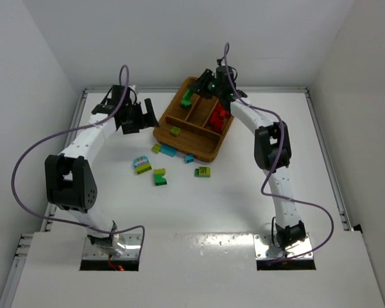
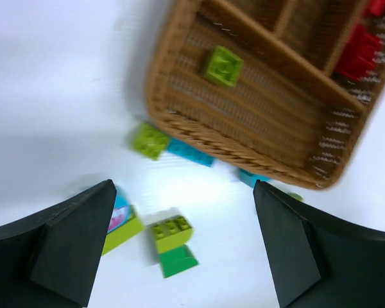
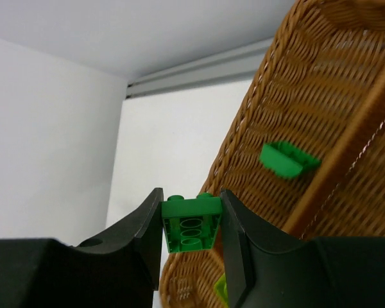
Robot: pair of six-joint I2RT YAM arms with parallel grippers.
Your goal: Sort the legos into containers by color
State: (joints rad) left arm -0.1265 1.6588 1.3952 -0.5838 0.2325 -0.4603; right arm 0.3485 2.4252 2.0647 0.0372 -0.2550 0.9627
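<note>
Two arms sort toy bricks into a woven tray.

The white surface (image 1: 244, 192) holds a brown woven tray (image 1: 205, 155) near the back. The right arm (image 1: 269, 138) reaches over the tray's far corner. Its jaws are clamped on a dark green brick (image 3: 191, 224), held in the air by the tray's edge. The left arm (image 1: 83, 144) hangs by the tray's left side, its jaws wide apart with nothing in them. In the tray, red bricks (image 1: 219, 117) sit in the right part, a green brick (image 3: 285, 158) in the far part, and a lime brick (image 2: 222, 65) in the long near part. Loose bricks lie on the surface just in front of the tray: a second lime brick (image 2: 149, 140) right beside a blue brick (image 2: 189, 153), and a lime-on-green pair (image 2: 172, 240).
</note>
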